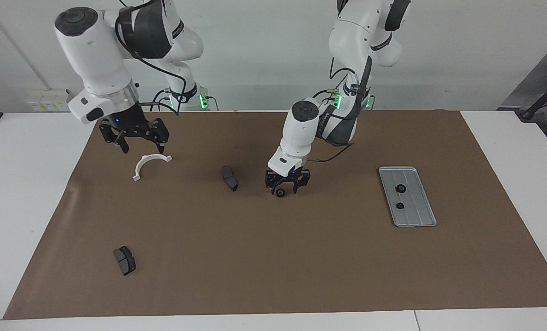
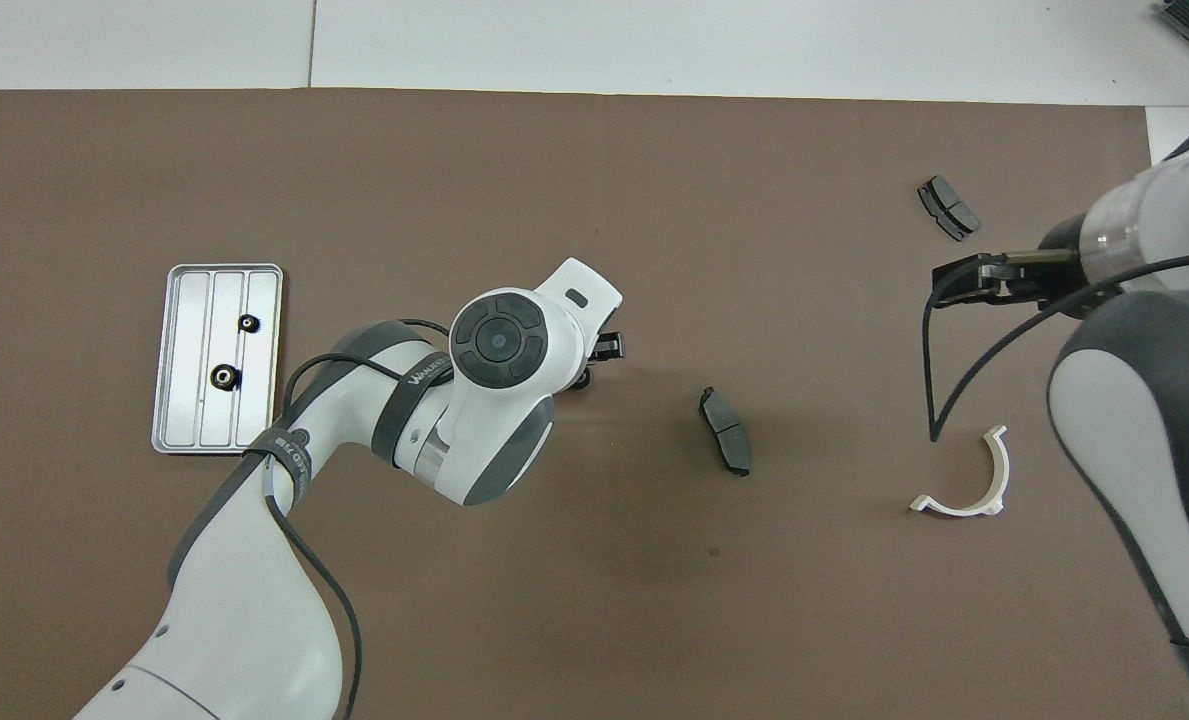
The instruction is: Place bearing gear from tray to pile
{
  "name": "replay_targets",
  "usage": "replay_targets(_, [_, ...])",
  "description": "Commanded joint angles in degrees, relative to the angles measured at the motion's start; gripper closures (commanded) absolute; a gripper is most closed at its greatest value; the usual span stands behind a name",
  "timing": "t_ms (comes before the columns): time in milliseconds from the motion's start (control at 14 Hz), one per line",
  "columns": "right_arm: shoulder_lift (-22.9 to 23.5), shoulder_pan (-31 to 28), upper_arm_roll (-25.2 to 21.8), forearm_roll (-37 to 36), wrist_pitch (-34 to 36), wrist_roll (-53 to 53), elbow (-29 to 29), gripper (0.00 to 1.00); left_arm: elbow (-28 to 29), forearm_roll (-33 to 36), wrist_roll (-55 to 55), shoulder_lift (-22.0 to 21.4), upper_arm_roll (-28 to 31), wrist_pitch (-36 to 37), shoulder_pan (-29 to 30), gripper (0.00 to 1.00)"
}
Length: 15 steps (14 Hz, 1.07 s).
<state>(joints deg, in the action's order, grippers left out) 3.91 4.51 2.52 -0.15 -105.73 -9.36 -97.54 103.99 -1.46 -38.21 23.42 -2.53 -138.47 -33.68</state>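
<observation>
The bearing gear (image 1: 280, 192) you are moving lies on the brown mat (image 1: 273, 257) directly under the left end effector (image 1: 286, 187), between its spread fingertips and touching neither; the jaws stand wide and hold nothing. The nearest brake pad (image 1: 229, 178) sits beside the end effector toward the right arm's end of the desk, near but apart from the gear. The white half-ring bracket (image 1: 149, 163) is further that way, off to one side of the right end effector (image 1: 136, 139), which hangs open and empty above the mat. The second brake pad (image 1: 124, 260) is well apart from both end effectors. The metal tray (image 1: 407, 196), well off toward the left arm's end, has two more gears (image 1: 399, 188) in it.

Watch your lift: the gear is round and small, so a fingertip clipping it as you rise could roll it away. Rise straight before swinging toward the tray. Mind the right arm too, since a careless descent could knock the bracket.
</observation>
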Motion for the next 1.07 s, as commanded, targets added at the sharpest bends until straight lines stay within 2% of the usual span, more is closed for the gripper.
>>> replay_targets(0, [3.4,-0.3,5.5,1.3,-4.6,-8.0,0.0,0.00,-0.1,1.5,0.8,-3.6,-0.2,3.9,7.5,0.04])
replay_targets(214, [8.2,1.0,11.4,0.2,-10.4,-13.3,0.1,0.00,0.0,1.5,11.5,-5.7,-0.3,8.2,17.1,0.05])
replay_targets(357, [10.8,4.2,12.2,-1.3,-14.1,-20.7,0.2,0.00,0.5,1.5,20.2,-6.0,-0.3,8.8,22.6,0.05])
replay_targets(571, [15.8,4.4,19.6,-10.3,-17.8,-31.6,0.9,0.00,1.6,1.5,31.1,-6.2,-0.3,8.8,29.1,0.06])
replay_targets(714, [19.0,3.9,24.0,-15.9,-20.1,-38.3,0.9,0.00,4.0,1.5,35.6,-7.0,-0.3,7.6,32.2,0.11])
replay_targets(1000, [27.3,5.2,28.4,-29.1,-22.7,-48.5,1.8,0.00,7.3,1.5,40.6,-7.0,-0.2,4.4,34.6,0.24])
